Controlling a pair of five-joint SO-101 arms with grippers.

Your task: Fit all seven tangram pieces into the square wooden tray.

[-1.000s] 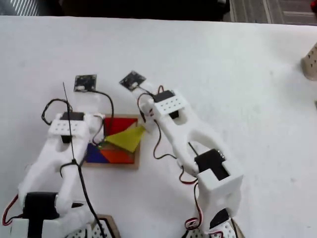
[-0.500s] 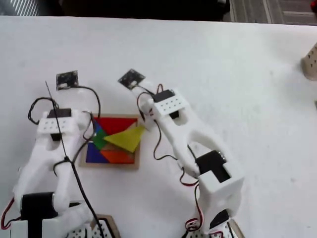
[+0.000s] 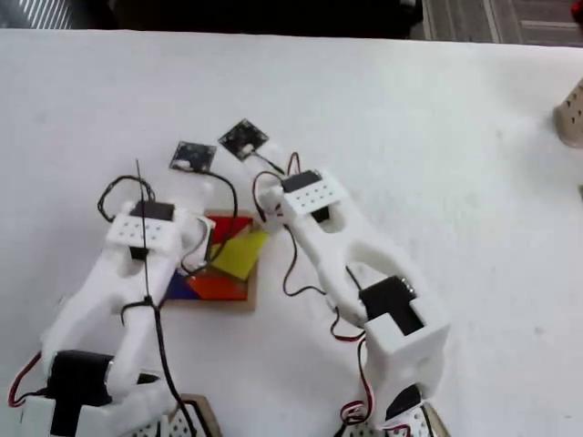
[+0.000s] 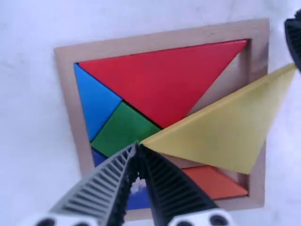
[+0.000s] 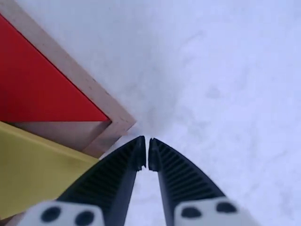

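Observation:
The square wooden tray (image 3: 232, 303) lies between my two arms. Inside the tray (image 4: 160, 37) I see a large red triangle (image 4: 164, 80), a blue triangle (image 4: 99, 103), a green square (image 4: 124, 129), an orange piece (image 4: 214, 181) and a dark blue piece (image 4: 141, 197). A large yellow triangle (image 4: 225, 136) lies askew on top, one corner sticking out over the frame. My left gripper (image 4: 137, 147) is shut, its tips at the yellow triangle's inner point. My right gripper (image 5: 146, 153) is shut over the bare table just off the tray's corner (image 5: 70, 70), beside the yellow triangle (image 5: 37, 174).
Both white arms crowd the tray, the left arm (image 3: 137, 264) covering its left part and the right arm (image 3: 355, 264) slanting to its right. A beige perforated object (image 3: 572, 114) stands at the table's far right edge. White table extends beyond the tray.
My left arm has swung back to the right over the tray. The yellow triangle has stayed about where it was. The right arm has kept still.

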